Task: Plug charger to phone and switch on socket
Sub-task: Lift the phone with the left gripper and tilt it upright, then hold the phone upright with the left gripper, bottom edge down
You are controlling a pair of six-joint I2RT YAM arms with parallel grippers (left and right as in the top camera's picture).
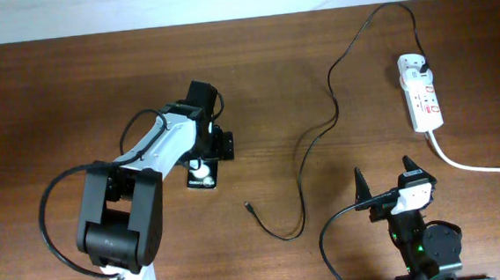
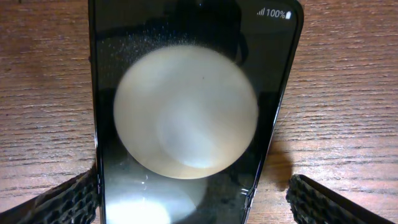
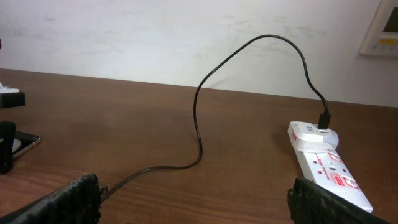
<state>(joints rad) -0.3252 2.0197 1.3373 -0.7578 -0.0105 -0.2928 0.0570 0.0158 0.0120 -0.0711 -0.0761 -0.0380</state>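
The phone (image 1: 202, 180) lies flat on the table at centre left, its glossy face showing white round spots. In the left wrist view the phone (image 2: 186, 112) fills the middle of the frame. My left gripper (image 1: 206, 161) is open and straddles its middle; the left finger is at the phone's edge, the right finger stands apart. The charger cable (image 1: 334, 108) runs from its black plug (image 1: 423, 61) in the socket (image 1: 421, 93) to its loose tip (image 1: 247, 205) on the table. My right gripper (image 1: 385, 176) is open and empty (image 3: 199, 205), facing the cable (image 3: 199, 124) and socket (image 3: 323, 163).
The socket's thick white cord (image 1: 486, 168) runs off to the right edge. A white wall (image 3: 155, 37) stands behind the table's far edge. The cable's slack loops over the wood between the two arms (image 1: 300, 198).
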